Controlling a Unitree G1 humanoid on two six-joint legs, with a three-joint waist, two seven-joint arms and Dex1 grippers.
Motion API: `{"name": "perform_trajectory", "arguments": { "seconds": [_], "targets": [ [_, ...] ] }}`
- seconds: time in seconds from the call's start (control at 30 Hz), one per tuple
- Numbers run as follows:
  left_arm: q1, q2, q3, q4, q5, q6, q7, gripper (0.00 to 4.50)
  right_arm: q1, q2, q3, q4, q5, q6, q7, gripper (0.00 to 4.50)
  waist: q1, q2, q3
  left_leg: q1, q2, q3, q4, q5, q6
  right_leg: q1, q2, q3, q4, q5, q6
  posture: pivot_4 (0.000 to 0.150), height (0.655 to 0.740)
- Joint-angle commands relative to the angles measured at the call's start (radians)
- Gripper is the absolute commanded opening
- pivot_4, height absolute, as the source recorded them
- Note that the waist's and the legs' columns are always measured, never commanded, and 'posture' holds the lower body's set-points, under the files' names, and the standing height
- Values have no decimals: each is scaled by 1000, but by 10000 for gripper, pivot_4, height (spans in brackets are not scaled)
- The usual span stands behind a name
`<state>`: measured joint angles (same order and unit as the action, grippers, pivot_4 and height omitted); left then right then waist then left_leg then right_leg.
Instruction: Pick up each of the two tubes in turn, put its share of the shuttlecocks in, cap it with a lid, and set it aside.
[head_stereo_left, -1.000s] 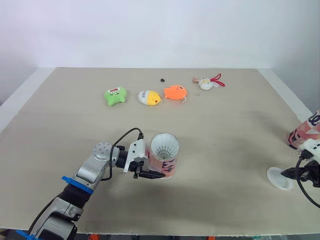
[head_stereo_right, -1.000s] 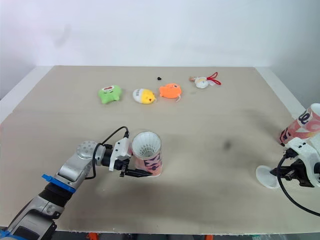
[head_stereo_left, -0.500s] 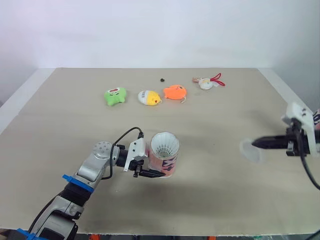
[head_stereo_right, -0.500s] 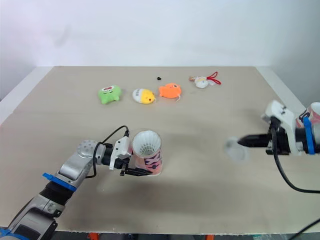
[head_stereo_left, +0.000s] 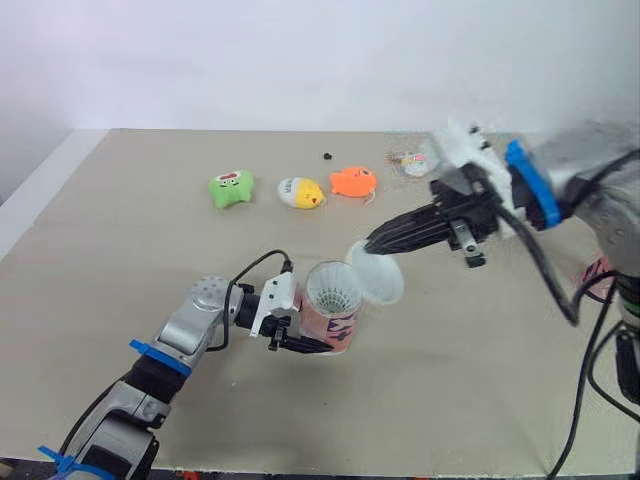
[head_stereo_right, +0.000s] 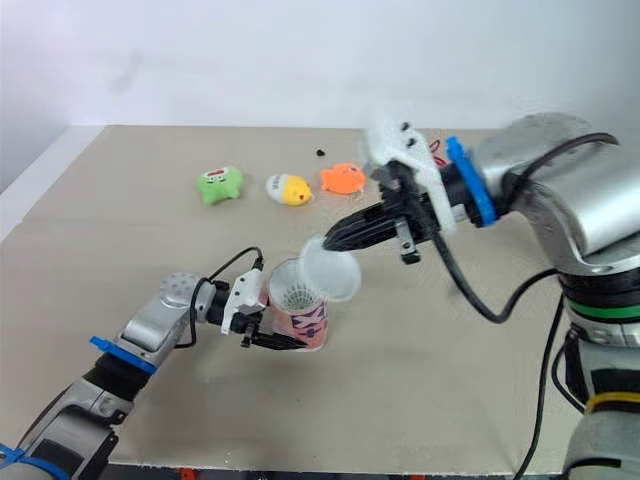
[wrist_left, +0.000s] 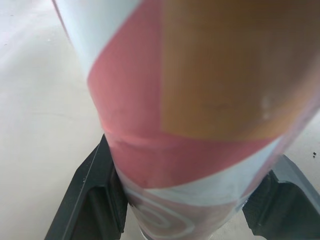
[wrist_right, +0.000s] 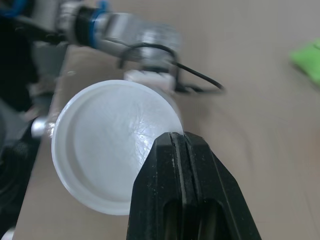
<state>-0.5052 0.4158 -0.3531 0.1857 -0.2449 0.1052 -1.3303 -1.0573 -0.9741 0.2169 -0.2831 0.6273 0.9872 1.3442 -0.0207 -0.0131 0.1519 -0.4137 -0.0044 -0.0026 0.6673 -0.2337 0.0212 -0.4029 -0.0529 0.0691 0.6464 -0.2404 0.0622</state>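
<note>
Pinching the lid (head_stereo_left: 379, 277) edge, right gripper (head_stereo_left: 370, 246) hovers beside the tube (head_stereo_left: 331, 320) rim.

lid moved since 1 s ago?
Yes. From the table by the robot's right edge, the lid, pinched in the right gripper, has come leftward to the mouth of the tube, which stayed put.
</note>
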Motion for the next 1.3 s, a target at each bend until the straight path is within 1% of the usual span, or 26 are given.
{"name": "perform_trajectory", "arguments": {
  "seconds": [0.03,0.2,0.3,0.47,0.77,1.2,1.3],
  "targets": [
    [19,41,-60,37,72,66,-11,24308,-150,103,213,0,-145,-104,66,620,-1,0,0,-3,0,-1,1,0,0,-2,1,-1,0,1,1,1500,7400],
    [12,64,-76,34,87,94,-21,24308,-192,149,319,2,-263,-211,98,620,-2,0,0,-6,0,-4,1,0,0,-3,3,-4,0,0,0,1500,7400],
    [8,68,-79,28,80,97,-15,24308,-204,176,375,22,-370,-307,97,620,-4,0,0,-5,1,-4,1,0,0,-3,6,-4,2,0,-1,1500,7400],
    [4,65,-80,29,78,95,-11,24308,-214,210,394,79,-478,-400,94,620,-4,0,-1,-3,2,-6,1,0,0,-2,8,-6,2,1,-3,1500,7400],
    [5,59,-75,27,72,95,-4,24308,-236,216,357,115,-557,-512,121,620,-4,0,-1,4,6,-5,1,0,0,0,12,-5,2,1,-6,1500,7400],
    [5,52,-69,32,67,91,1,24308,-275,223,275,150,-555,-504,136,620,-3,0,-1,4,6,-4,-1,0,0,1,11,-4,2,1,-7,1500,7400],
    [5,50,-66,35,66,89,3,24308,-247,211,280,137,-559,-507,154,620,-3,0,-1,4,6,-5,-3,0,0,1,12,-5,2,0,-8,1500,7400]
  ]
}}
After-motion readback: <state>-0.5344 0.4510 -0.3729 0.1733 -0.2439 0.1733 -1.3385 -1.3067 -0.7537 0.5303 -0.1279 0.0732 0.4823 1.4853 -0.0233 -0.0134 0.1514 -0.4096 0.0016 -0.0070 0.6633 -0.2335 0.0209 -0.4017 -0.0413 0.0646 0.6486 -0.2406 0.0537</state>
